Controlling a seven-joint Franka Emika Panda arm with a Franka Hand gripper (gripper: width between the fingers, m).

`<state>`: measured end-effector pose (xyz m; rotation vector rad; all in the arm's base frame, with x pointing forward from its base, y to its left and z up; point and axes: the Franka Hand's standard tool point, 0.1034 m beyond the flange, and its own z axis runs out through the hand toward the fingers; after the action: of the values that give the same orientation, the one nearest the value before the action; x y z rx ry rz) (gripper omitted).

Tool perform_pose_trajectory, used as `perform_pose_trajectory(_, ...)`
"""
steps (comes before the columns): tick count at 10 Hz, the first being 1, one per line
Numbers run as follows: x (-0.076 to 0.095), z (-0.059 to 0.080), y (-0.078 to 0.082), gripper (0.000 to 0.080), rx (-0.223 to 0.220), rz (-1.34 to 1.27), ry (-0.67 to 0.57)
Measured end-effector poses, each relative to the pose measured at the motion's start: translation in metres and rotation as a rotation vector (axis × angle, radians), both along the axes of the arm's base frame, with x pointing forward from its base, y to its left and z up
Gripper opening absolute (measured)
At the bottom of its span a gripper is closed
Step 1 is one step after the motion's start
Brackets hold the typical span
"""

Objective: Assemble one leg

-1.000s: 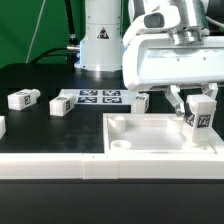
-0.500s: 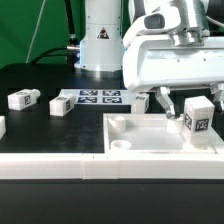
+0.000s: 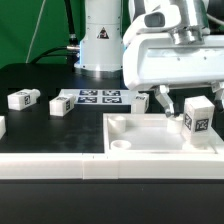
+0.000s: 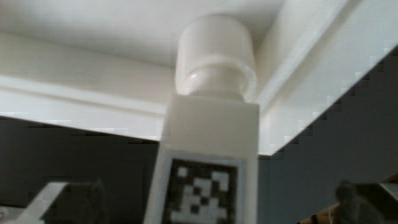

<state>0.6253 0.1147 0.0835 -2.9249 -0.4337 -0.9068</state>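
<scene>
The leg (image 3: 199, 114), a small white peg with a black-and-white tag, stands slightly tilted in the near corner of the white tray (image 3: 130, 135), on the exterior view's right. My gripper (image 3: 188, 101) hangs over it, open, with a finger on each side and gaps between. In the wrist view the leg (image 4: 210, 150) fills the middle. Its round tip (image 4: 217, 45) points into the tray corner (image 4: 294, 60). My gripper (image 4: 210, 205) straddles it, and the dark fingertips (image 4: 54, 203) sit at the picture's edges, clear of the leg.
Three more tagged white legs lie on the black table (image 3: 22, 98), (image 3: 61, 103), (image 3: 140, 101). Part of another white piece (image 3: 2, 125) shows at the exterior view's left edge. The marker board (image 3: 97, 97) lies behind them, in front of the robot base (image 3: 100, 40).
My fingers have spread apart and let go of the leg. The leg has settled slightly lower and toward the exterior view's left, and now stands on its own in the tray.
</scene>
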Motion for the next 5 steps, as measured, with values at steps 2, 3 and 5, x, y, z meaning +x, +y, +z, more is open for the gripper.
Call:
perform_pose_trajectory(2, 0.0051, 0.0211, -0.0009, 0.0649, -0.006, 0.007, 0.053)
perform_pose_trajectory(3, 0.0061, 0.0223, -0.001, 0.0649, -0.005, 0.005, 0.038)
perform_pose_trajectory(5, -0.0003, 0.0151, 0.0047, 0.0649, -0.009, 0.018, 0.143)
